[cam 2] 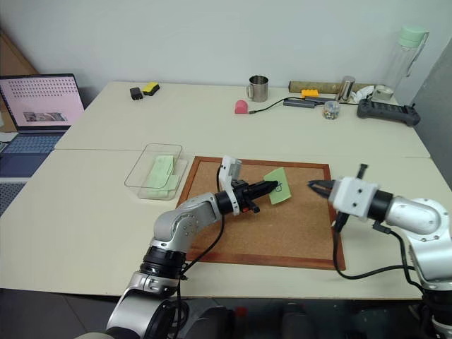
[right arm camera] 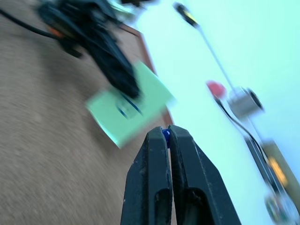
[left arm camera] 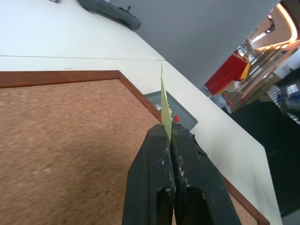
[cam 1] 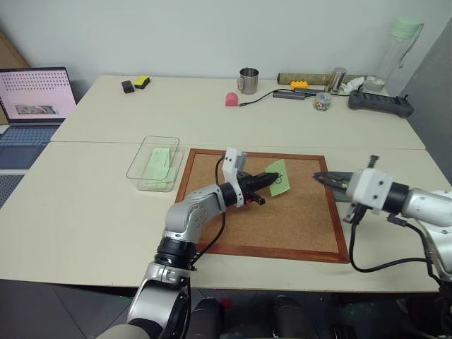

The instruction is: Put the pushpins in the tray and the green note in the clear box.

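Left gripper (cam 1: 272, 179) is clamped on one edge of the green note (cam 1: 279, 177), lifted above the corkboard (cam 1: 282, 226). Right gripper (cam 1: 317, 176), beside the note, pinches a dark blue pushpin (right arm camera: 165, 135).

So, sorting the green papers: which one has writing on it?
The green note pinched by the left gripper above the corkboard; those in the clear box are plain.

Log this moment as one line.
left gripper: shut on green note over corkboard | right gripper: shut on blue pushpin
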